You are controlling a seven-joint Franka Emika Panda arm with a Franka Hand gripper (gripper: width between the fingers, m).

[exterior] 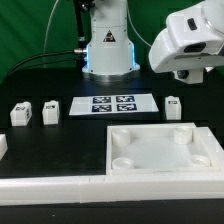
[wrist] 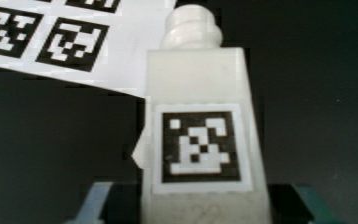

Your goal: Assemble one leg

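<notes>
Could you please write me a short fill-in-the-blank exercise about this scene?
1. The marker board carries ___ tags.
2. The tray lies toward the exterior view's ___.
3. In the wrist view, the leg bears a black-and-___ tag.
Missing words: four; right; white.

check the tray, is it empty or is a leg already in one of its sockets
Empty. In the exterior view the tray shows bare round corner sockets, and no leg stands in any of them.

Arm (exterior: 190, 45) bent over, pointing down; end effector (wrist: 201, 206) clamps the leg (wrist: 197, 100).
</notes>
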